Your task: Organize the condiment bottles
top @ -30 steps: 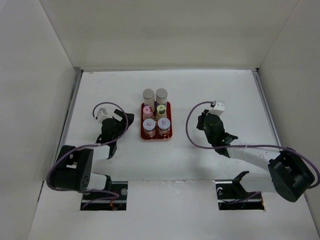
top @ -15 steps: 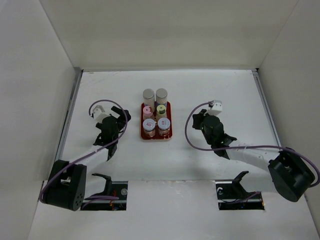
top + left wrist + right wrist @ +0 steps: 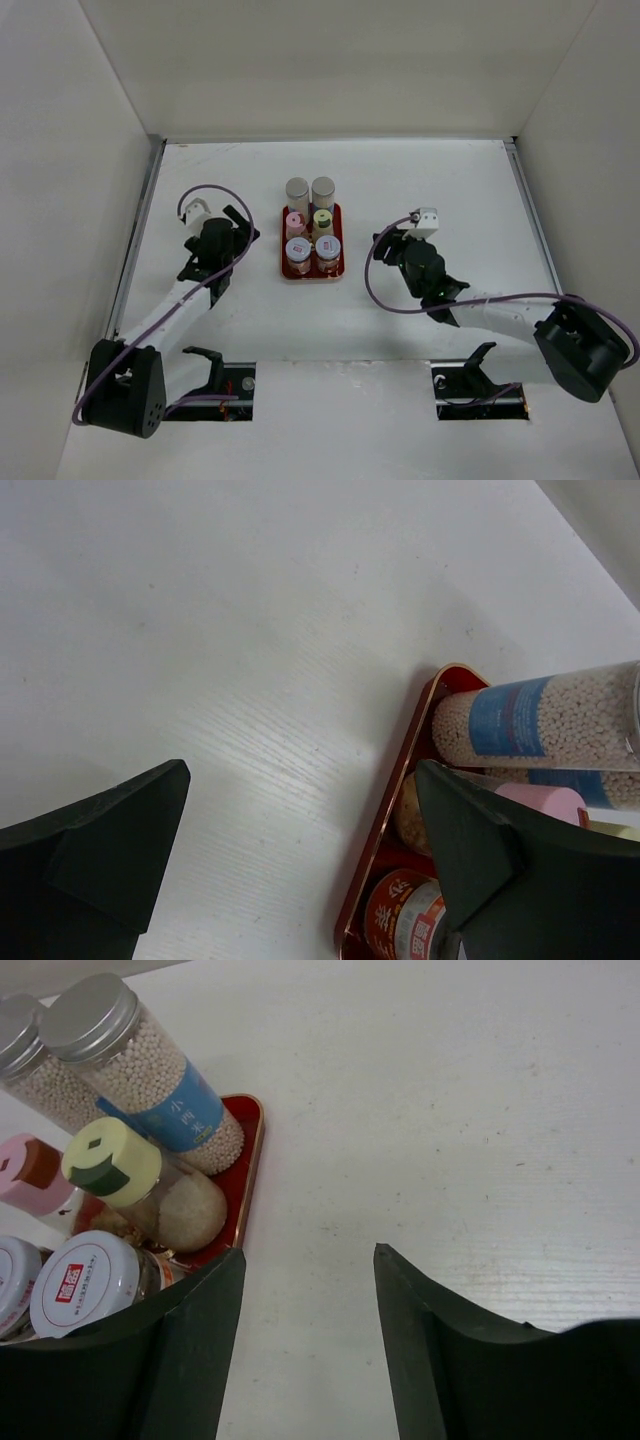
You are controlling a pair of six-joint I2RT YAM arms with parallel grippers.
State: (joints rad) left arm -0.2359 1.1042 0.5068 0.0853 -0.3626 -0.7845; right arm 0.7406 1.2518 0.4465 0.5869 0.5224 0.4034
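Note:
The condiment bottles stand in pairs on a flat red tray (image 3: 284, 262). Two grey-lidded jars (image 3: 297, 189) are at the far end, a pink-capped one (image 3: 294, 221) and a yellow-green-capped one (image 3: 322, 218) in the middle, and two white-lidded jars (image 3: 298, 250) at the near end. My left gripper (image 3: 240, 232) hovers just left of the tray, open and empty. Its right finger reaches over the tray's rim (image 3: 395, 810) in the left wrist view. My right gripper (image 3: 392, 245) is to the right of the tray. It is open (image 3: 310, 1250) over bare table, touching nothing.
White walls (image 3: 80, 150) enclose the table on the left, back and right. Purple cables (image 3: 372, 275) loop beside each wrist. Two cut-outs (image 3: 210, 385) at the near edge hold the arm bases.
The right gripper was shut and now stands open; it has moved a little left, toward the tray. The left arm has stretched out, its gripper staying beside the tray's left edge.

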